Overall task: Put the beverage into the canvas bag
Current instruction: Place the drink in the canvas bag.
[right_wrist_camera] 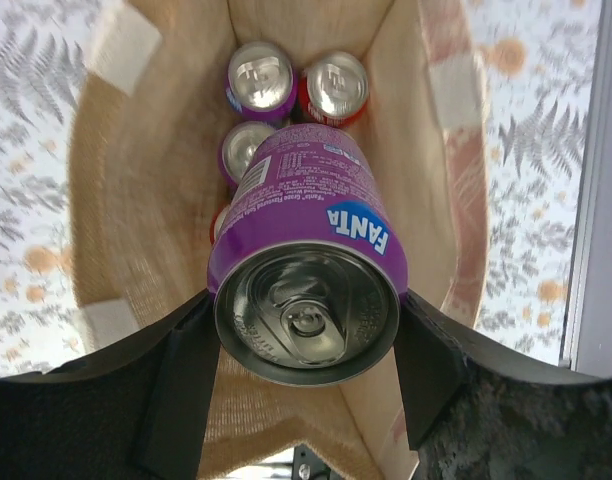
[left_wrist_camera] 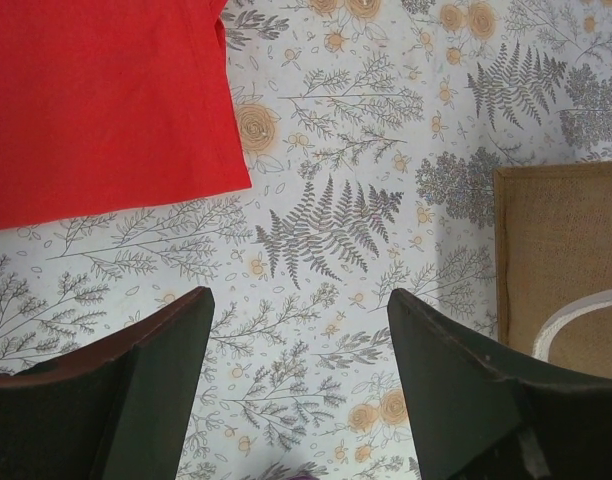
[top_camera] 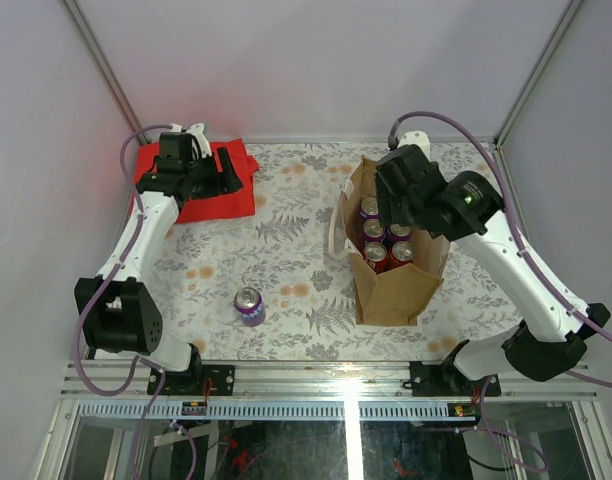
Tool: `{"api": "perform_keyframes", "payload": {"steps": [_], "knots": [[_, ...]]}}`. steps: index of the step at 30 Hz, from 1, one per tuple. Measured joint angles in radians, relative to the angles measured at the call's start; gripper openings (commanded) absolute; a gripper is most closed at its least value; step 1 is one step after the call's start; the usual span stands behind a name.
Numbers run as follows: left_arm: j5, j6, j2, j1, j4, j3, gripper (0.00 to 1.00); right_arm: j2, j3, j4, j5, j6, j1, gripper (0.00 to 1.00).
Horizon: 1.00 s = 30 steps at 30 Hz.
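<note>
This is a robotics lab cell: pale blank wall panels (top_camera: 316, 60) framed by grey metal corner posts (top_camera: 98, 62) box in a bench (top_camera: 286, 335) covered in fern-and-flower printed cloth (left_wrist_camera: 326, 230). Two white-and-black robot arms (top_camera: 136, 240) are bolted to a slotted aluminium rail (top_camera: 316, 380) along the near edge. Lilac cables (top_camera: 438, 116) loop from them.
</note>
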Motion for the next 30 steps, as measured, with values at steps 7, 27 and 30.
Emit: {"api": "perform_keyframes", "payload": {"steps": [7,27,30], "knots": [[0.012,-0.004,0.039,0.0,0.008,0.019,0.69,-0.051,-0.122,-0.051,-0.059,0.096,0.0,0.0],[0.039,-0.006,0.177,-0.035,0.019,0.126,0.69,-0.128,-0.386,-0.089,-0.31,0.225,0.0,0.0],[0.045,-0.006,0.183,-0.041,0.019,0.128,0.69,-0.129,-0.394,-0.086,-0.331,0.238,0.0,0.0]]}}
